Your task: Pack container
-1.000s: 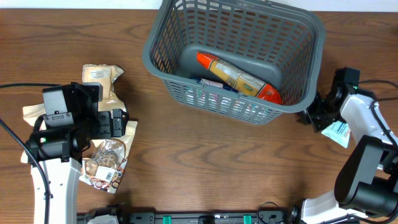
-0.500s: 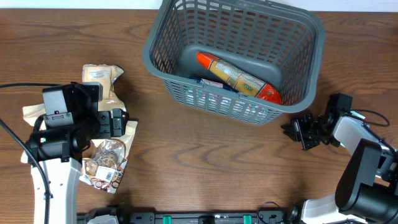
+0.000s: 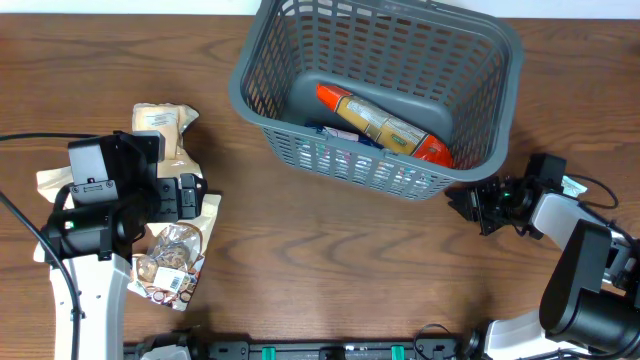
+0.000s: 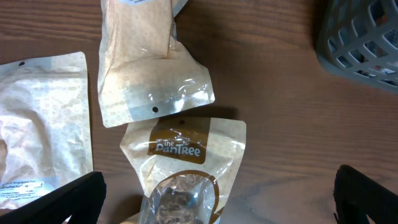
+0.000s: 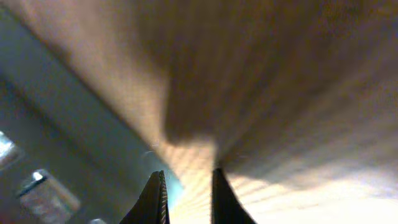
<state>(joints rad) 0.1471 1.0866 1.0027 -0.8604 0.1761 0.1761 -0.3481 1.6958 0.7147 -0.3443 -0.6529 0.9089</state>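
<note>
The dark grey slotted basket [image 3: 244, 88] stands at the back centre. It holds an orange and yellow packet [image 3: 385, 125] lying on something blue. My left gripper [image 3: 186, 197] is open and hovers over food packets at the left: a PanTree window pouch [image 4: 186, 146], a tan pouch [image 4: 146, 74] and a white pouch [image 4: 40, 124]. Its fingers [image 4: 217, 190] straddle the PanTree pouch without touching it. My right gripper [image 3: 480, 206] lies low by the basket's front right corner. Its fingers [image 5: 186, 190] are nearly together with nothing seen between them.
The basket's corner [image 4: 360, 37] shows at the top right of the left wrist view. The right wrist view is blurred, with brown table and a grey surface [image 5: 56, 124] on its left. Cables run along both table sides.
My right gripper has moved slightly left and down beside the basket's front right corner. The left arm and the packets have not moved.
</note>
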